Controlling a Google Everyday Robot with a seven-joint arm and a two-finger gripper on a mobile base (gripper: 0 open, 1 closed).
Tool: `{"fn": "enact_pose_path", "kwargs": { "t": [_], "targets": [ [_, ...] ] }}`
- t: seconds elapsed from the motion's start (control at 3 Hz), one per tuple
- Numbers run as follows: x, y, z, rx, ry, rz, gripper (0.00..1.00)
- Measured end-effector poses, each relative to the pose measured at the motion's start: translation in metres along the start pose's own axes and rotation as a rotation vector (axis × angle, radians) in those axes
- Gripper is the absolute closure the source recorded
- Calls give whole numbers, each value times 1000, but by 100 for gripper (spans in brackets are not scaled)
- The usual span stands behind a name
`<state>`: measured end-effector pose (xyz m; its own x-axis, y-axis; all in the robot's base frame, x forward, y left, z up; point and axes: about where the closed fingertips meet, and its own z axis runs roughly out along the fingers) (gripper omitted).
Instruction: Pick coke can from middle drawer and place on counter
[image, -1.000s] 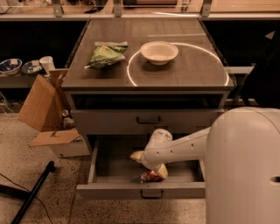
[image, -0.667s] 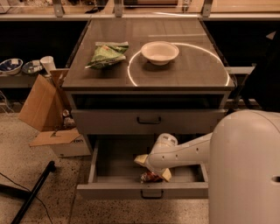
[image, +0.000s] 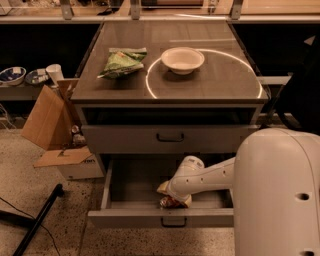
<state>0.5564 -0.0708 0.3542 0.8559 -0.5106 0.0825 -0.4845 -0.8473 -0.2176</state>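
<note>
The middle drawer (image: 131, 184) is pulled open below the counter (image: 215, 80). The coke can (image: 169, 202) lies in it near the front wall, red with silvery ends, partly covered by my gripper. My gripper (image: 172, 194) reaches down into the drawer from the right on its white arm (image: 210, 176) and sits right over the can, at its top. I cannot tell whether it grips the can.
A green snack bag (image: 122, 62) and a white bowl (image: 182, 59) sit on the counter. The upper drawer (image: 170, 137) is shut. A cardboard box (image: 47, 120) stands on the floor at left, and a black pole (image: 36, 220) lies there. My white body (image: 277, 195) fills the lower right.
My arm's wrist has shifted slightly to the right inside the drawer. The gripper stays low over the can, which has not visibly moved.
</note>
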Motion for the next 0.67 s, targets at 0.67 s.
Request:
{"fn": "enact_pose_path", "kwargs": {
  "t": [0.67],
  "targets": [
    [7,22,-34,13,42,60,69]
  ]
}}
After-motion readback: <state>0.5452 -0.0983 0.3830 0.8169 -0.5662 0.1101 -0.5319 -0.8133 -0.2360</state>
